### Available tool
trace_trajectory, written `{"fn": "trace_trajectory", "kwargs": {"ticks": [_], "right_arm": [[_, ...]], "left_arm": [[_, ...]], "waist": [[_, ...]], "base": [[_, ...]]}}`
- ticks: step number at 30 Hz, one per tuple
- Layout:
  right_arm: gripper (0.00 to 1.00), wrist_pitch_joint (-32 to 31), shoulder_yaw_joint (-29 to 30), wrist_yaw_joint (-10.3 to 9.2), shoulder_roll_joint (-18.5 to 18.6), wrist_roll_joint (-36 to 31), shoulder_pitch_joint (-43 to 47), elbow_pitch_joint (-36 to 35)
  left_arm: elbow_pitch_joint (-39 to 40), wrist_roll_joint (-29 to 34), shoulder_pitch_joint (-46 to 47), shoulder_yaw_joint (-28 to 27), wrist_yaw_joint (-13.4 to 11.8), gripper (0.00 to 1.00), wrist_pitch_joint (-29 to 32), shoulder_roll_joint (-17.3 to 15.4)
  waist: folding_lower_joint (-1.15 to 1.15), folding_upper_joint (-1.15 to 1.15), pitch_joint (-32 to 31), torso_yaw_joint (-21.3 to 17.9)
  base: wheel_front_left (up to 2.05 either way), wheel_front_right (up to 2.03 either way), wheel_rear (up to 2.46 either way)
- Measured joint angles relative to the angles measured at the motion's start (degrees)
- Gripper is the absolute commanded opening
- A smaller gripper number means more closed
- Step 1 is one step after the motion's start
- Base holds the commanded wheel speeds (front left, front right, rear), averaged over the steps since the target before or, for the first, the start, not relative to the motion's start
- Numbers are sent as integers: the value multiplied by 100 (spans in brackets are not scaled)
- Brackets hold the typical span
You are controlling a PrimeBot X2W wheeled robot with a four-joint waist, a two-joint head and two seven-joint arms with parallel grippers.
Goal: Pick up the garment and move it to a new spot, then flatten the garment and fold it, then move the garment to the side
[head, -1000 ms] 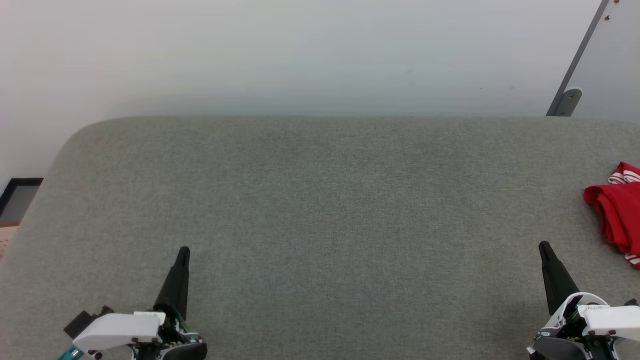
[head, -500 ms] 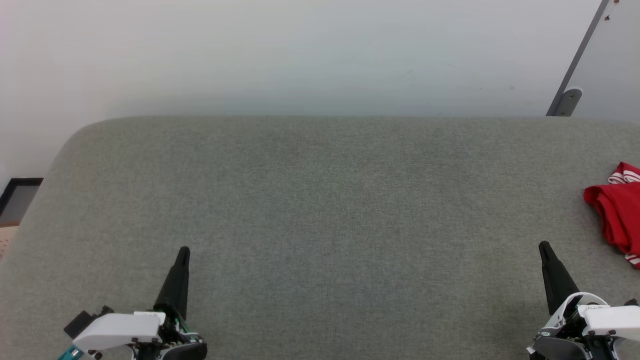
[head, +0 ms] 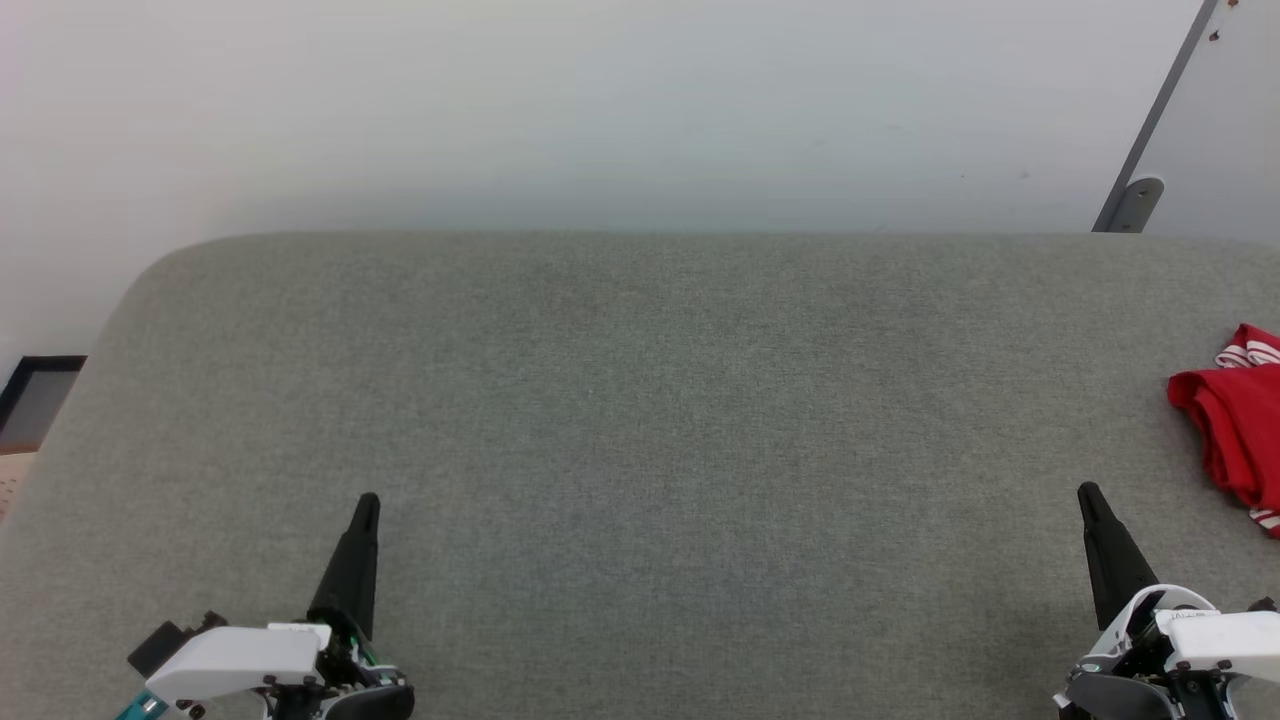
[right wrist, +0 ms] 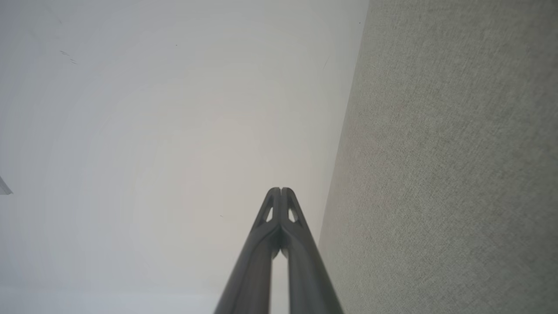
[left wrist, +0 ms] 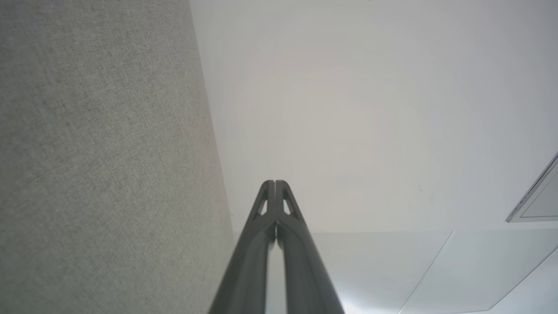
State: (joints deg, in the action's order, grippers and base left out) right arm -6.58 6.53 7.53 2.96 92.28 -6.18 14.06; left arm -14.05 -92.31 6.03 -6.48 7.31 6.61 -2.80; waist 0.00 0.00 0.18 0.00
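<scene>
The left claw [head: 366, 500] sits at the near left with its two fingers pressed together into one dark spike, holding nothing; its wrist view shows the tips meeting with no gap. The right claw [head: 1088, 490] is at the near right, likewise closed and empty. Both hang just over the grey table [head: 640, 400], well apart from each other, tips pointing toward the far side. The garment [head: 1230, 430] lies at the far right of the table, a little beyond and to the right of the right claw and apart from it, as a compact red bundle with striped trim peeking out at its far and near ends. The right edge of the head view cuts it off. This fits two stages: a bundle waiting at the side to be lifted and carried to the middle, or a folded shirt already set aside with the arms drawn back. The folds that show look soft and rounded, but I cannot tell whether it is neatly folded or only bunched. In either case, it seems wise to get the whole garment in sight before judging it, and to keep the closed tips off the cloth table top, which could drag. The broad middle of the table offers flat room. Beyond its far edge is a pale wall [head: 600, 120], with a slanted grey post [head: 1135, 200] at the far right and a dark frame [head: 40, 395] low at the left, none of them near either claw or the garment.
</scene>
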Motion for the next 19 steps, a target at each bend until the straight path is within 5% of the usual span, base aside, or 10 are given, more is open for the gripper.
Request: {"fn": "trace_trajectory", "kwargs": {"ticks": [19], "right_arm": [[0, 0, 0, 0, 0, 0, 0, 0]], "left_arm": [[0, 0, 0, 0, 0, 0, 0, 0]], "waist": [[0, 0, 0, 0]], "base": [[0, 0, 0]]}}
